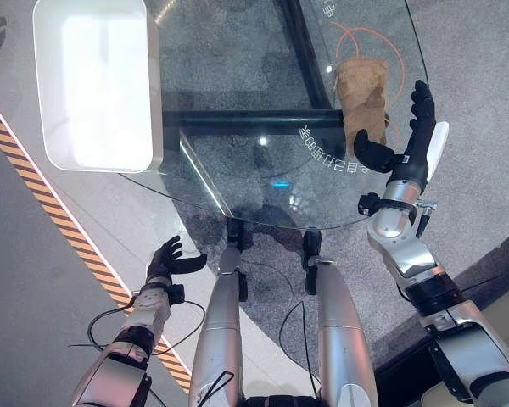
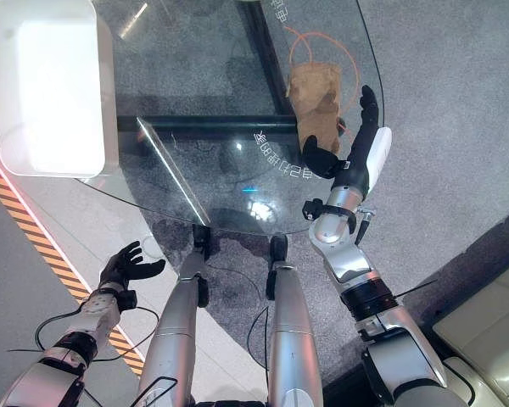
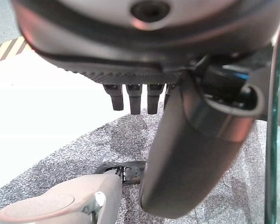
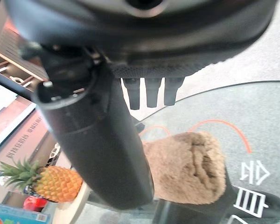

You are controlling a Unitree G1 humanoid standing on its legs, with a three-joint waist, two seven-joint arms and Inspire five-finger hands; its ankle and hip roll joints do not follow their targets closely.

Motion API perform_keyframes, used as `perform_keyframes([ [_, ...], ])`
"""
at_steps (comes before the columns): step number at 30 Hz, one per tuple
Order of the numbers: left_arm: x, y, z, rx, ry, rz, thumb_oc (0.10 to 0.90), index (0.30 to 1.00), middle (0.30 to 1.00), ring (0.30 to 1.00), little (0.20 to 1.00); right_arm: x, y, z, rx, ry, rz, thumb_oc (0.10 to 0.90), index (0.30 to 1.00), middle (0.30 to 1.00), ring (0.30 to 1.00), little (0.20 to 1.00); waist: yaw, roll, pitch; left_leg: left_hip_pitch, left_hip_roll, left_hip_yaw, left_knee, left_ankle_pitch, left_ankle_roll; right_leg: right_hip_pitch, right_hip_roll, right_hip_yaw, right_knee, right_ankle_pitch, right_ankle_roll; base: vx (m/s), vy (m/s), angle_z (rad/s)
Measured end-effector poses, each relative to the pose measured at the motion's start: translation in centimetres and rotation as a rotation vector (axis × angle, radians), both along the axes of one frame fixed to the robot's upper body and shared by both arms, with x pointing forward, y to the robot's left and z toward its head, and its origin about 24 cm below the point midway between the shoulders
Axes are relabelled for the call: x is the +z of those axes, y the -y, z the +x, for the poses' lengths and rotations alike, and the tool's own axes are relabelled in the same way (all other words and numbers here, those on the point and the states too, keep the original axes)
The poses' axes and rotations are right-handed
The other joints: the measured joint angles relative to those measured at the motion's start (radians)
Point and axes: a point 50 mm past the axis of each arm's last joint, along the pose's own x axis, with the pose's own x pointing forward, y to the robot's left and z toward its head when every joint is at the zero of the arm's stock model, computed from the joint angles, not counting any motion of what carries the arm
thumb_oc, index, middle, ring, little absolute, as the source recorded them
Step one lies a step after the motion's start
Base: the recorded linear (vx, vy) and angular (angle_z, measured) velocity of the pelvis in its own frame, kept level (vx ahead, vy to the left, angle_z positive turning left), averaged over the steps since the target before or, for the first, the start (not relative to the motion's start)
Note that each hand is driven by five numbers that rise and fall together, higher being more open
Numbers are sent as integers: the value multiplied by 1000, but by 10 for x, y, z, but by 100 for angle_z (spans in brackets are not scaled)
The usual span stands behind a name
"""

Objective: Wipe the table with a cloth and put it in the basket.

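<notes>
Cloth [image 1: 361, 91] near desk [image 1: 237, 178] edge; right hand [image 1: 411, 136] fingers open, left hand [image 1: 171, 259] relaxed: a clumsy grab could push it off.

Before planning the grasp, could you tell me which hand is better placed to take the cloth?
The right hand: it hovers open beside the brown cloth on the glass table. The left hand hangs low, off the table.

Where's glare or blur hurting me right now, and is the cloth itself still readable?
Eye views: the basket is washed out white inside, and the glass table shows small bright reflections. Right wrist view: the cloth is readable, the thumb blurred up close. Left wrist view: floor glare on one side.
</notes>
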Motion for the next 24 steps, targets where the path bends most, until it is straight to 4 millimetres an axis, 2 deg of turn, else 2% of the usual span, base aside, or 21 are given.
perform_keyframes([
  [6,-6,7,-2,-3,-11,-16,800,900,900,900,900,-11,-10,3,14,-62,-21,800,900,900,900,900,12,3,0,14,0,0,-1,6,-4,9,-1,0,10,-2,-3,0,0,0],
  [9,-9,8,-4,-3,-20,-16,800,900,900,900,900,-18,-7,6,-7,-104,-39,800,900,900,900,900,25,5,-1,32,1,0,-18,0,-5,19,-1,0,10,-5,-8,0,0,0],
  [24,-10,8,-5,-2,-27,-14,800,900,900,900,900,-3,-1,24,-85,-149,-77,800,900,900,900,900,31,17,-1,34,1,1,-18,19,-9,21,-3,-4,17,-5,-8,0,0,0],
])
